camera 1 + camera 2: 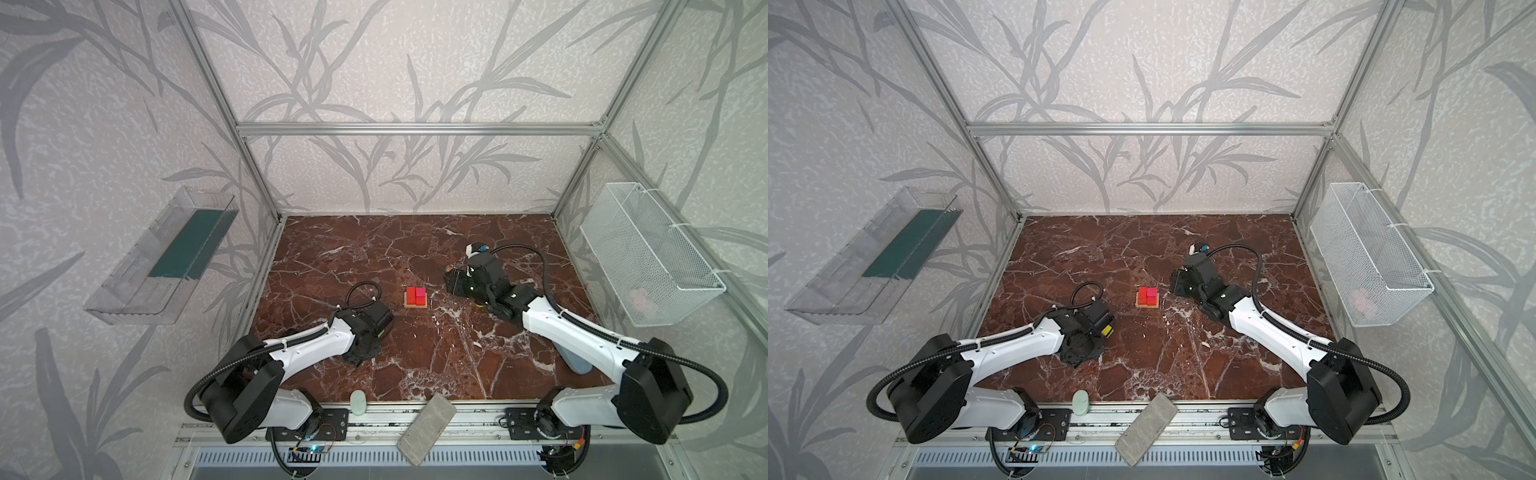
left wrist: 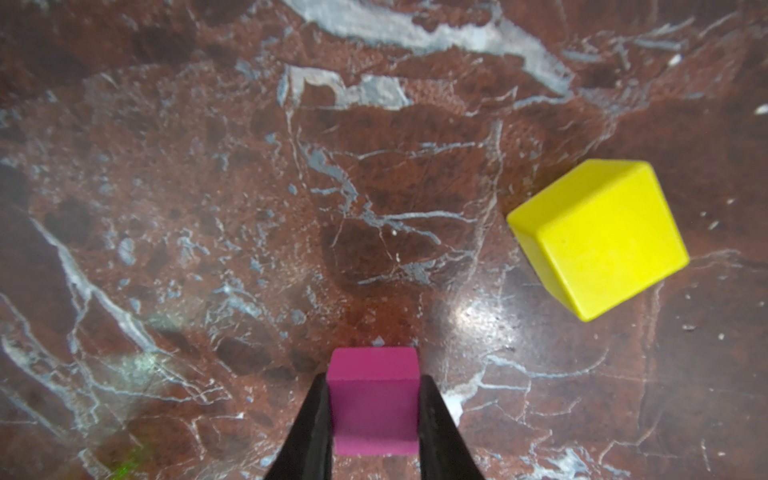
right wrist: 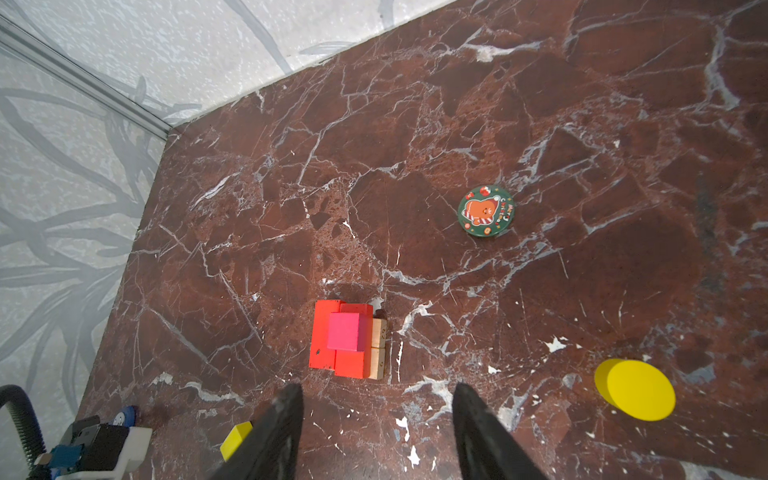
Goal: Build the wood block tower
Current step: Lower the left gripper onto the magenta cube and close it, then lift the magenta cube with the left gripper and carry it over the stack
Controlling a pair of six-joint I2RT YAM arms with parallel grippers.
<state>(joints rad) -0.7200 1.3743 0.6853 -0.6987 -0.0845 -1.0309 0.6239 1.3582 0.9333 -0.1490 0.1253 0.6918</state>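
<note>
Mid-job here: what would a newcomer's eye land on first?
The bright half-built tower in the middle of the table: tan base, red layer, magenta on top. In the left wrist view, the left tool pinches a magenta cube, with a yellow cube lying loose nearby.

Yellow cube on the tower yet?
No; in the left wrist view the yellow cube sits directly on the marble tabletop, with no block under it.
</note>
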